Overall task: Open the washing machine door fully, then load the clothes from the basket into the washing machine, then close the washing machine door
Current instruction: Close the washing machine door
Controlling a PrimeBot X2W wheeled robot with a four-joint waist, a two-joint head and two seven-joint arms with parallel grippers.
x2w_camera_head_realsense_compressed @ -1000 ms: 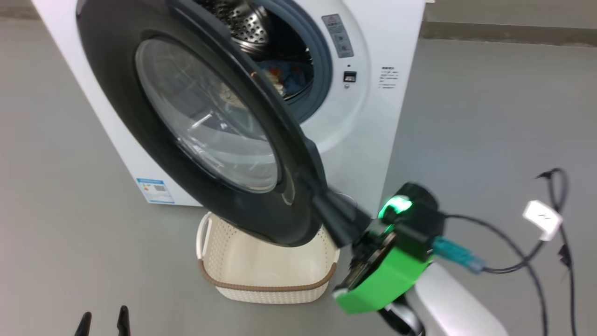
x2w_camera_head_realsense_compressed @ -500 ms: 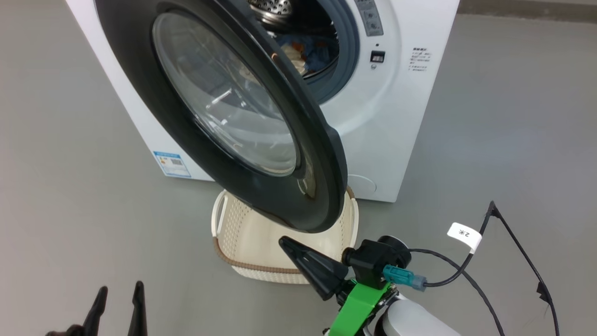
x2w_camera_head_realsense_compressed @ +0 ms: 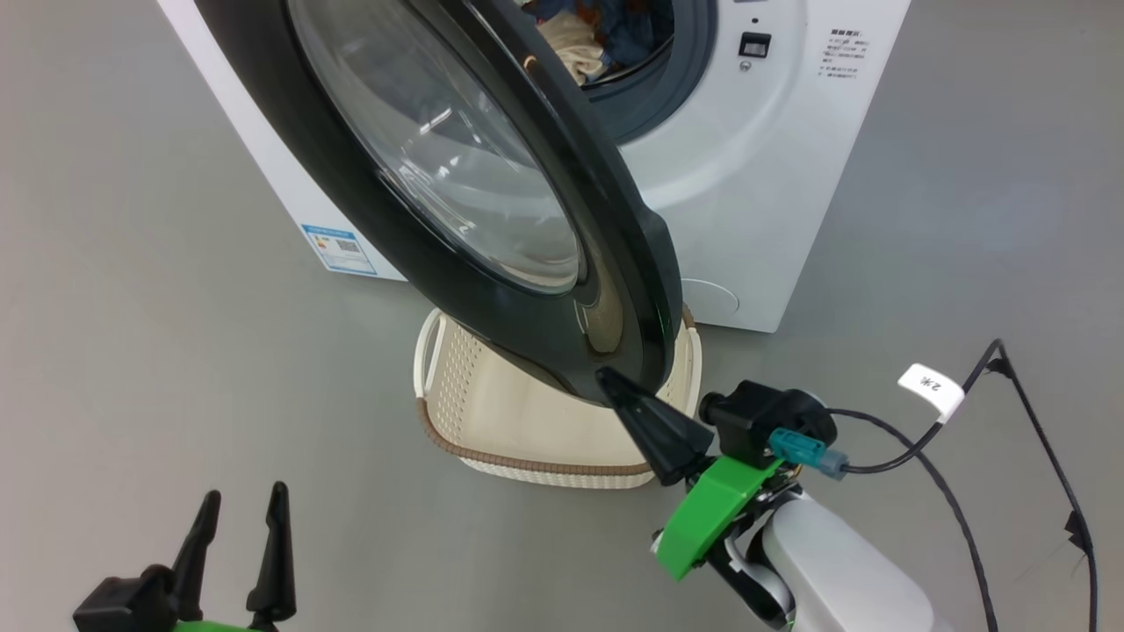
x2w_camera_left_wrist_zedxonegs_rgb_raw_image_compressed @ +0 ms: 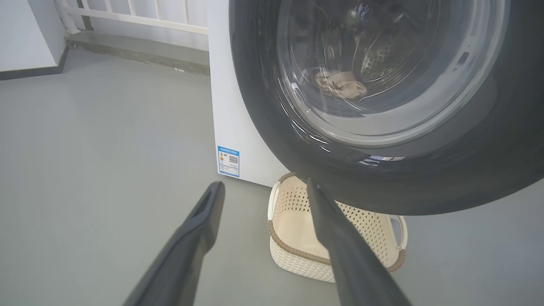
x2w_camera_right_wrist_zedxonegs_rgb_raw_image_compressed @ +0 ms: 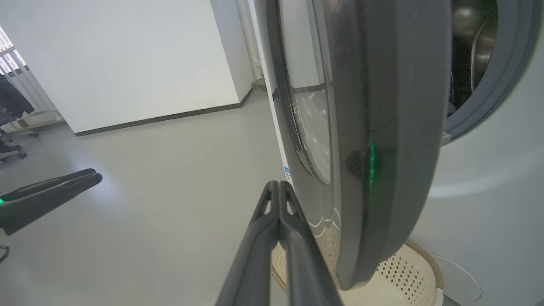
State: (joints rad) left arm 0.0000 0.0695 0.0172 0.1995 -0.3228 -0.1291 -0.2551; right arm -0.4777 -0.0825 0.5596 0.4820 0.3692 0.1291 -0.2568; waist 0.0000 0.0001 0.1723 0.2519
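The washing machine door (x2w_camera_head_realsense_compressed: 536,338) stands partly open, its black rim and glass bowl hanging over the basket (x2w_camera_head_realsense_compressed: 527,461). The basket's bare cream floor shows below the door. Blue printed and cream clothes (x2w_camera_head_realsense_compressed: 606,31) lie in the drum of the washing machine (x2w_camera_head_realsense_compressed: 755,219). My right gripper (x2w_camera_head_realsense_compressed: 604,376) is shut on nothing, its tip at the door's lower rim; whether it touches is unclear. My left gripper (x2w_camera_head_realsense_compressed: 241,505) stands open at the lower left, away from everything. Through the glass the left wrist view shows the cream cloth (x2w_camera_left_wrist_zedxonegs_rgb_raw_image_compressed: 340,83).
A black cable (x2w_camera_head_realsense_compressed: 1036,456) with a white tag (x2w_camera_head_realsense_compressed: 931,386) hangs from my right gripper to the right. A small blue label (x2w_camera_head_realsense_compressed: 344,248) marks the machine's lower left corner. A white railing (x2w_camera_left_wrist_zedxonegs_rgb_raw_image_compressed: 136,21) and a white wall (x2w_camera_right_wrist_zedxonegs_rgb_raw_image_compressed: 127,63) stand behind.
The head camera has tilted, shifting the whole picture. My right gripper left the door's edge, dipped below the door, and has come back up to its lower rim. My left gripper shows higher.
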